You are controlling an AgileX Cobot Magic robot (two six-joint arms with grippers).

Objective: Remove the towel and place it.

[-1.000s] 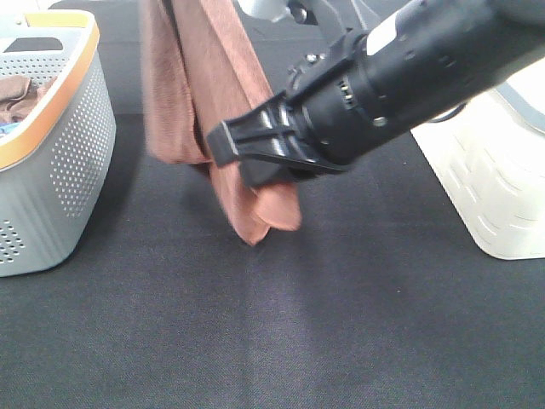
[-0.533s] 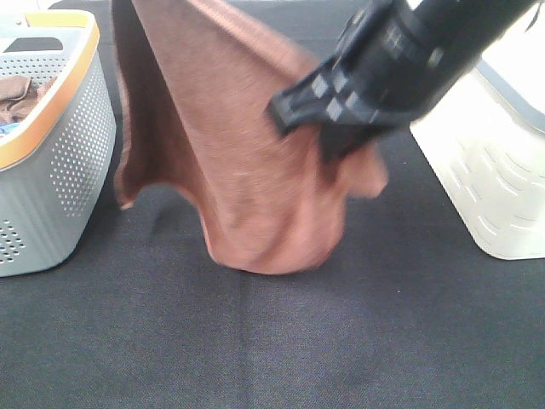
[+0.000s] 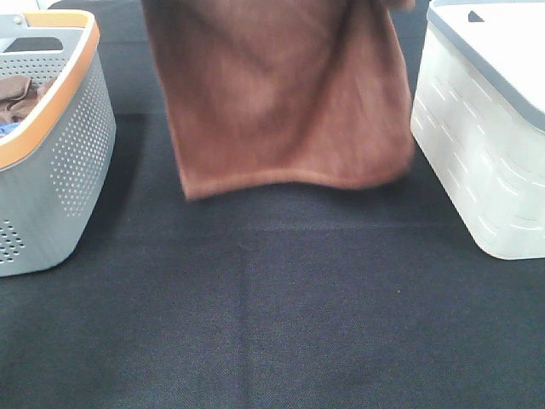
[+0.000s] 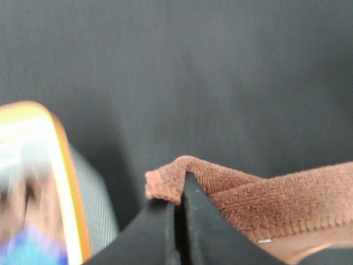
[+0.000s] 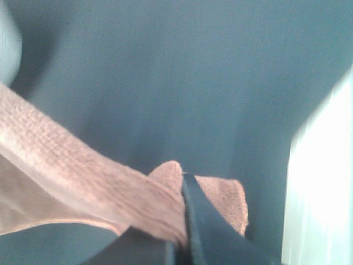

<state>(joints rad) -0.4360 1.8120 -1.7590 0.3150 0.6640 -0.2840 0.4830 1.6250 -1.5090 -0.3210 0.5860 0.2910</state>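
Towel (image 3: 285,102), brown: hangs spread wide over the black table (image 3: 281,324), between the grey basket (image 3: 77,153) and the white bin (image 3: 485,162) (half a second ago it sagged bunched, the right arm crossing the high view). Left gripper (image 4: 179,194) pinched on one corner, right gripper (image 5: 180,221) on another.

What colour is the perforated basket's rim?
Orange; the basket rim shows best in the exterior high view.
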